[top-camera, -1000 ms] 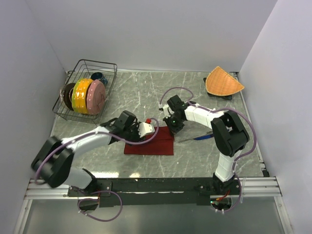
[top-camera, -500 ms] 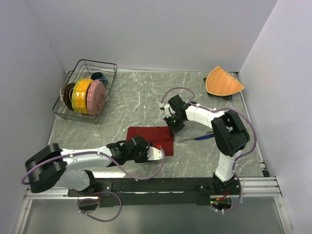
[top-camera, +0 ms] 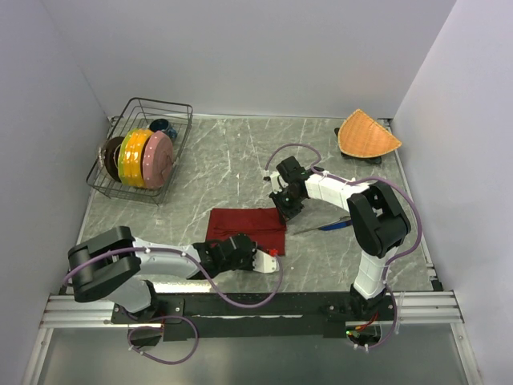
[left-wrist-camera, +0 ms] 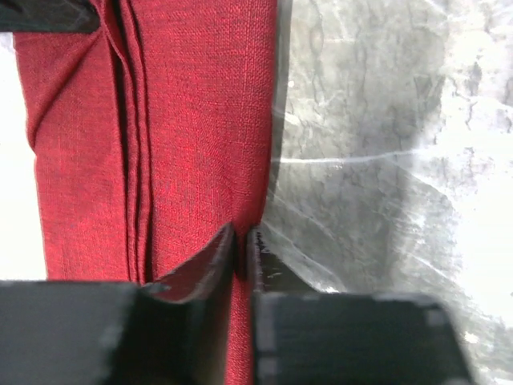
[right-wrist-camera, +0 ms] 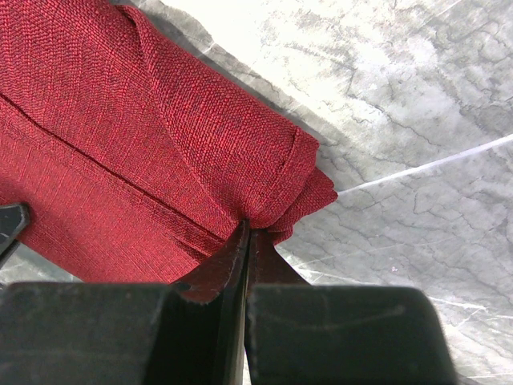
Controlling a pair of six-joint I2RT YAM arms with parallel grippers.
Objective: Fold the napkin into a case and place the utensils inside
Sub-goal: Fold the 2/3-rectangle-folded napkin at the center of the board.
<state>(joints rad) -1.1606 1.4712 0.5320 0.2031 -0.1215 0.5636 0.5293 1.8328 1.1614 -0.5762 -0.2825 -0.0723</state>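
The napkin point(top-camera: 247, 220) lies at the middle of the grey marble table point(top-camera: 208, 160) as a dark red, folded band, long from left to right and narrow from far to near. In the left wrist view the napkin point(left-wrist-camera: 192, 136) shows a coarse weave and several stacked fold lines running along its length. In the right wrist view the napkin point(right-wrist-camera: 144, 128) has one long crease, and its corner is bunched and rolled. The right gripper point(top-camera: 284, 210) sits at the cloth's far right corner. Up close the right gripper point(right-wrist-camera: 246, 234) has its fingers pressed together on that bunched corner. The left gripper point(top-camera: 269, 253) is low at the near right part of the cloth. Its own camera shows the left gripper point(left-wrist-camera: 242, 239) narrowed to a thin slit with the napkin's edge caught between the fingers. The utensils point(top-camera: 321, 228) lie together on the table just right of the napkin, touching neither gripper. A second ago the cloth lay in about the same place and the left gripper stood over its left middle part. Since then the left arm has swung down to the near side, the cloth has kept its width, and the left fingers have drawn in on its edge. The right gripper has kept its place and its pinch, and the utensils have not moved.
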